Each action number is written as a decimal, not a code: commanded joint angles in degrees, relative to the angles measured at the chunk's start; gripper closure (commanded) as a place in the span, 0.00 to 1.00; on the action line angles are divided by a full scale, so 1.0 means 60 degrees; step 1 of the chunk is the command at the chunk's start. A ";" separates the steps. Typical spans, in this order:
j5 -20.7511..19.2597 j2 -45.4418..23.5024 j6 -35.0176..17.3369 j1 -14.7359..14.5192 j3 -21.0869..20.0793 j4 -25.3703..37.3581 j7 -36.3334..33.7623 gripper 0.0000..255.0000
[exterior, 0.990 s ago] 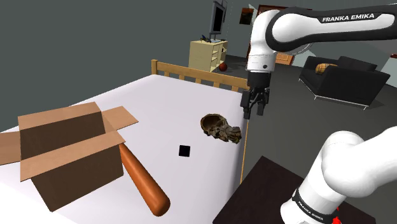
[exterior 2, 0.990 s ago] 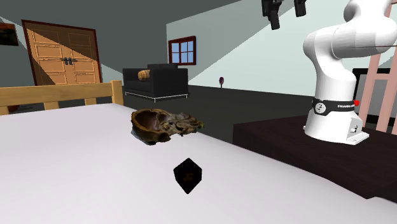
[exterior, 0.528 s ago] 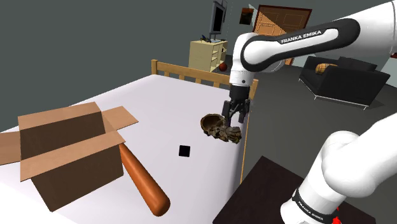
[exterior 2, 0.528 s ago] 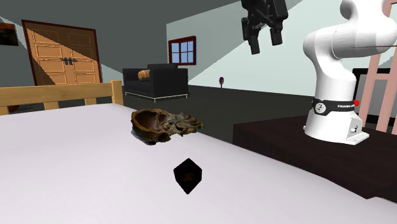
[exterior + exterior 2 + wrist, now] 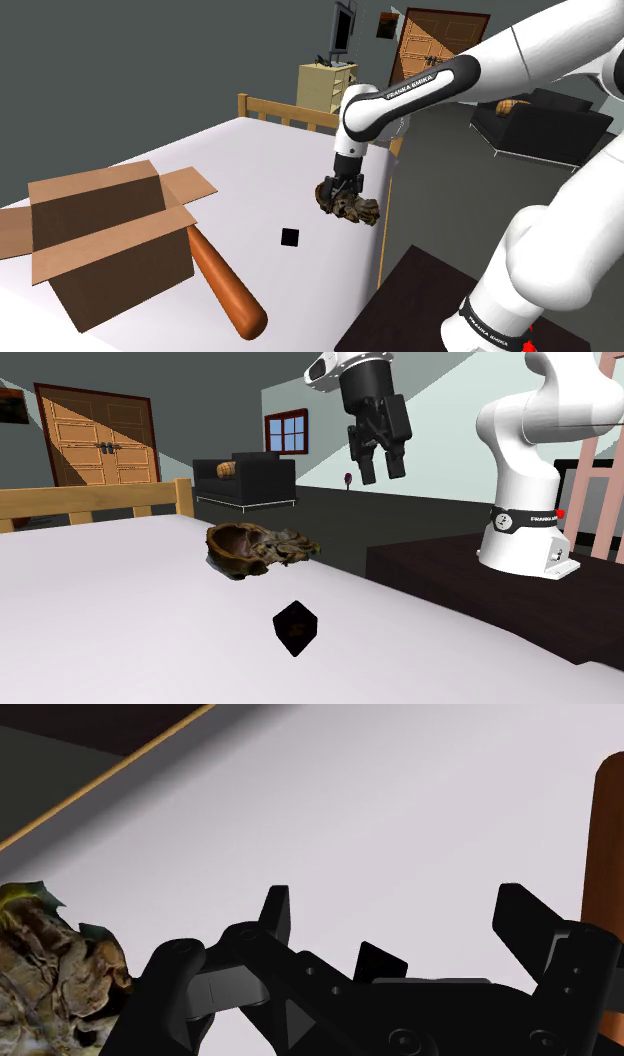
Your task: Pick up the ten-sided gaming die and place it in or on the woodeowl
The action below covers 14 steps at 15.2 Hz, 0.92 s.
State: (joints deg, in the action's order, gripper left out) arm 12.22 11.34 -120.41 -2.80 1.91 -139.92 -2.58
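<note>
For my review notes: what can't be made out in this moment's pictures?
Black die: uniformly black in both exterior views, so no numerals or face count.
Lumpy brown figure: the pincer overlaps it in the shoulder view; the wrist view's edge cuts it off.
Brown rod: far end hidden by the cardboard box in the shoulder view.

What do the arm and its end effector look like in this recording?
The arm has white rounded links with dark joints. White FRANKA EMIKA lettering runs along a dark strip on one link. A black band with a red mark rings the lower column. The end effector is all black, with two blocky fingers.
</note>
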 commanded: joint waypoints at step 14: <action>0.1398 -0.5512 -0.2765 -0.0049 -0.0249 0.3278 0.1240 0.00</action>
State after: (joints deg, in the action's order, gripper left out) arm 20.04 -19.41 -135.99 -3.18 0.67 -121.81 4.35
